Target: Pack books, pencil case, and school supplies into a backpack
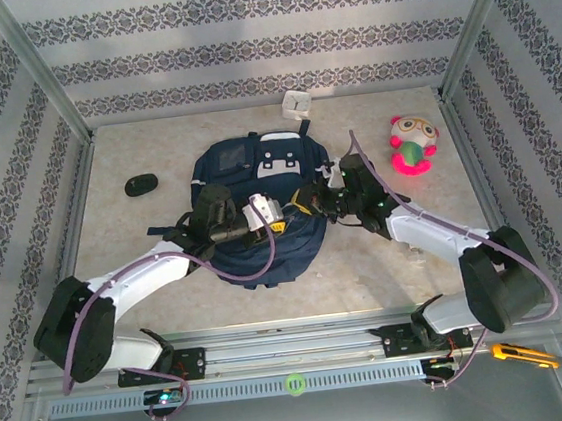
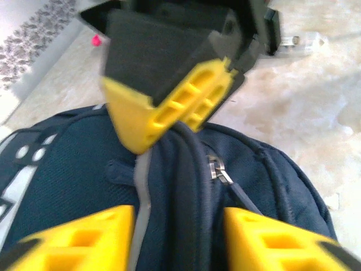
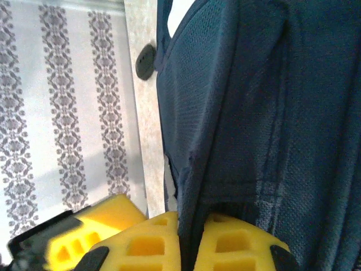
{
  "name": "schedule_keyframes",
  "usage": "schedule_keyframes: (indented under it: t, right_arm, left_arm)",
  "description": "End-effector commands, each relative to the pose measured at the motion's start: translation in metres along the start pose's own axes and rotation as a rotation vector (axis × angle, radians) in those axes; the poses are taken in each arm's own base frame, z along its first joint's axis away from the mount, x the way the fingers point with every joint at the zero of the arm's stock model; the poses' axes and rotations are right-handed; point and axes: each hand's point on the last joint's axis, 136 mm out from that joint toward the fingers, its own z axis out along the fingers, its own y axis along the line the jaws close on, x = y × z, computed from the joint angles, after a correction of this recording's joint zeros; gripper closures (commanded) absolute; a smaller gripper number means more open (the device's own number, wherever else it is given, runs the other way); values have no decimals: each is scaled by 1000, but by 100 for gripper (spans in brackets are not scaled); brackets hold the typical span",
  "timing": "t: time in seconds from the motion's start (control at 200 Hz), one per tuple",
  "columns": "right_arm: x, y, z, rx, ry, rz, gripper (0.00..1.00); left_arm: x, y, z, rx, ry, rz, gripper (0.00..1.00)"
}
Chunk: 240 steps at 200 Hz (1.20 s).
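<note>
The navy backpack (image 1: 247,169) lies flat in the middle of the table. Both grippers meet over its lower half. My right gripper (image 3: 190,240) is shut on a raised fold of the backpack's fabric (image 3: 237,113), and its yellow fingers (image 2: 169,107) show from the front in the left wrist view. My left gripper (image 2: 179,226) stands open, its fingers either side of the same ridge of the backpack (image 2: 67,169), close to a metal zipper pull (image 2: 217,169). A small pale boxy clock sits by the back wall beyond the backpack. The books are out of view.
A black oval object (image 1: 141,185) lies left of the backpack. A pink-and-green plush toy (image 1: 412,144) sits at the right. A yellow utility knife (image 1: 522,354) lies on the front rail. Patterned walls close off three sides.
</note>
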Motion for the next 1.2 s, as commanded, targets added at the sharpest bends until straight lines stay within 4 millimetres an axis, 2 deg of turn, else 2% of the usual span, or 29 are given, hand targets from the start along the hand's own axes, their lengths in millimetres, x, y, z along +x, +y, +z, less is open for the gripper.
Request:
schedule_keyframes:
  t: [0.0, 0.095, 0.19, 0.385, 0.495, 0.615, 0.744, 0.914, 1.079, 1.194]
  right_arm:
    - [-17, 25, -14, -85, -182, -26, 100]
    - [-14, 31, -14, -103, -233, -23, 100]
    - [-9, 37, -11, -125, -262, -13, 100]
    - [-3, 43, -8, -159, -328, 14, 100]
    - [0, 45, -6, -159, -330, 11, 100]
    - [3, 46, -5, -158, -329, 7, 100]
    - [5, 47, -4, -159, -323, -1, 100]
    - [8, 50, -3, -164, -308, -18, 100]
    - [10, 51, -2, -167, -297, -19, 100]
    - [11, 53, -1, -173, -288, -23, 100]
  left_arm:
    - [-21, 21, -28, -130, 25, -182, 49]
    - [-26, 32, -54, -235, 35, -441, 50]
    - [-26, 26, -71, -248, 70, -644, 53]
    - [-8, -6, -79, -208, 252, -954, 54]
    - [-6, -18, -76, -207, 277, -1127, 54]
    - [-10, -32, -69, -206, 271, -1194, 54]
    - [-3, -43, -57, -211, 286, -1243, 53]
    - [0, -37, -40, -235, 223, -1277, 52]
    - [6, -33, -29, -263, 250, -1242, 51]
    - [2, -30, -22, -259, 219, -1225, 51]
